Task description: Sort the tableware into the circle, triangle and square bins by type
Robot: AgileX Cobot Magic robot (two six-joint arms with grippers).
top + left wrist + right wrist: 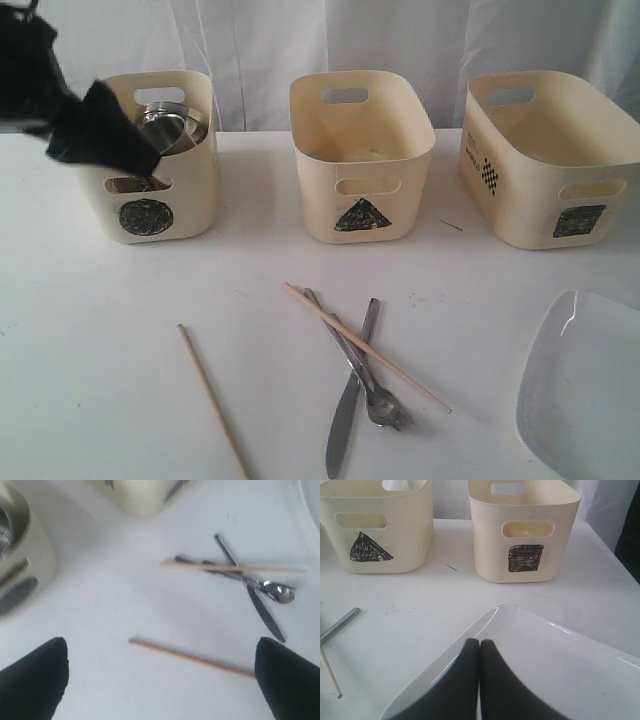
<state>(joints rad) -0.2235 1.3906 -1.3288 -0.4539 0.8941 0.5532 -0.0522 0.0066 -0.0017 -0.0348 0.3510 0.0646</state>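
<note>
On the white worktop (110,330), three cream plastic tubs with cut-out handles stood in a row across the far side. The tub marked with a black scribbled circle (195,190) sat at about 10 o'clock, the triangle-marked tub (325,195) at 12 and the square-marked tub (520,200) at 2. The black left tool (130,150) hung blurred over the circle tub's near rim, hiding part of it. Its wrist view showed both dark fingers (35,680) spread wide and released, with nothing between them. Inside that tub lay shiny round steel tableware (170,125), but whether it was a bowl or cups could not be told. A pale shape at the bottom of the triangle tub was too faint to name, and the square tub's floor was hidden by its wall. At 6 o'clock a steel knife (342,430) and a steel fork (385,410) lay crossed, with one wooden chopstick (365,345) resting slantwise over them. The second wooden chopstick (212,398) lay apart at 7 o'clock, its near end cut off by the frame. The large white squarish plate (590,390) sat at 4 o'clock, cropped at two edges. The right tool (479,647) appeared only in its own wrist view, with its fingers clenched together above the plate's near rim and holding nothing.
</note>
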